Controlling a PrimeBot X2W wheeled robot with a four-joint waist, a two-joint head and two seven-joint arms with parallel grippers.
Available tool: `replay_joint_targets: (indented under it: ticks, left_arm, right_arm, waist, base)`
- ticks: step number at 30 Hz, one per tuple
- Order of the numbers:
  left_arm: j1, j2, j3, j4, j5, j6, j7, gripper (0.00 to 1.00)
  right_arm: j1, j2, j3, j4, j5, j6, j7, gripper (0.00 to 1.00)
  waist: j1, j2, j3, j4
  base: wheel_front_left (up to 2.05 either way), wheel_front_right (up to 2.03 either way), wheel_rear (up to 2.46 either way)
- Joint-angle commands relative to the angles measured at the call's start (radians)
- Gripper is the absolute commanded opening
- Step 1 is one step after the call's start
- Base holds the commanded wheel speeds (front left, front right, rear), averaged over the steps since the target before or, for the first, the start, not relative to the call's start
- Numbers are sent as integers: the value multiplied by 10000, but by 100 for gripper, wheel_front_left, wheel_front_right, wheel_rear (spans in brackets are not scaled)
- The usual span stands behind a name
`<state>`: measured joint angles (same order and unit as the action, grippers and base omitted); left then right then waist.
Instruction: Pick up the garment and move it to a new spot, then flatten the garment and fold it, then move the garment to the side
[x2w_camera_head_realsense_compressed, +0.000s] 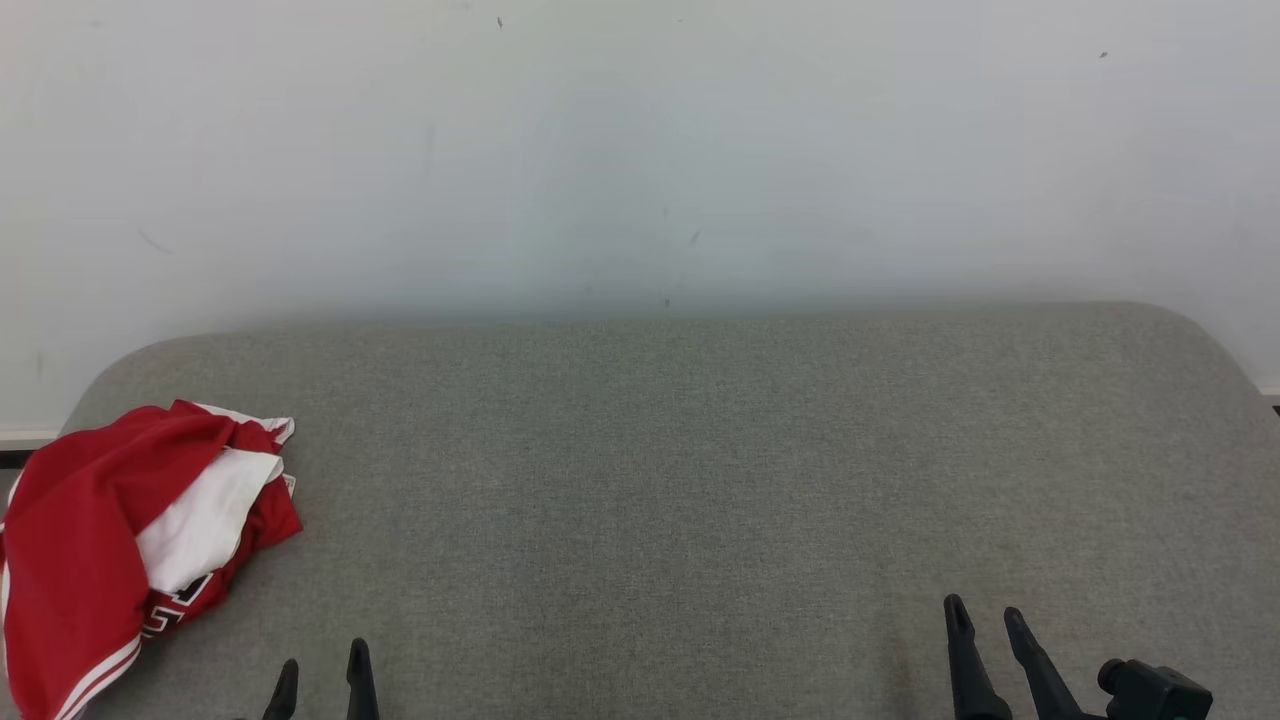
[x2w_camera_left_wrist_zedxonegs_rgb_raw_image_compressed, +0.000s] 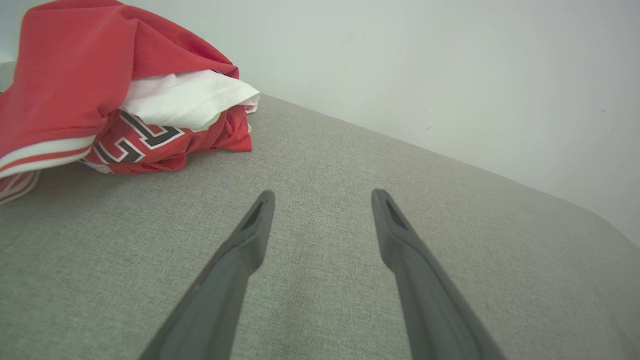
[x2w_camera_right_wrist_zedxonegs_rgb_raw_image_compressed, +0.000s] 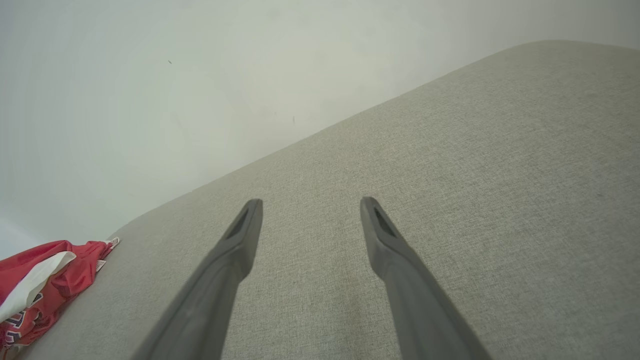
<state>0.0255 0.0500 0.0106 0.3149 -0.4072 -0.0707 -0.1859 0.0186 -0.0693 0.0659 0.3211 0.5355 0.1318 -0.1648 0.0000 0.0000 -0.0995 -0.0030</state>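
Both pairs of jaws are spread wide and empty, low over the grey fabric desk (x2w_camera_head_realsense_compressed: 700, 480). The crumpled red-and-white garment (x2w_camera_head_realsense_compressed: 90, 540) is heaped at the desk's left edge, near the left jaws. The pick-up is judged not yet begun, so a leftward reach and a pinch on a raised fold are called for.

One garment (x2w_camera_head_realsense_compressed: 90, 530) is lying in view, a single red and white heap. One grey cushion (x2w_camera_head_realsense_compressed: 640, 480) is bearing it, and one pale wall (x2w_camera_head_realsense_compressed: 640, 150) is rising behind. Two grippers are showing in the head view, the left gripper (x2w_camera_head_realsense_compressed: 323, 655) and the right gripper (x2w_camera_head_realsense_compressed: 985, 606). Each is showing two dark fingers (x2w_camera_left_wrist_zedxonegs_rgb_raw_image_compressed: 250, 235), making four in all; each wrist view is showing one pair. One dark block (x2w_camera_head_realsense_compressed: 1150, 690) is showing as part of the right gripper. A few small specks are dotting the wall, too faint for a sure count.
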Motion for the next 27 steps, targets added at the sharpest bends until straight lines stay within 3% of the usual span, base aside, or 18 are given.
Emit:
replay_joint_targets:
  ticks: [1,27]
  left_arm:
    - [91,32,33,-11,264,-18,-102,100]
    - [128,12,287,492,1945,-151,-642,100]
  right_arm:
    - [-7,-54,37,-52,-268,-15,-72,100]
    - [217,8,217,19,-2241,-19,-351,100]
  waist:
    - [0,0,-13,1]
    - [0,0,-329,116]
  base:
    - [0,0,0]
    - [0,0,0]
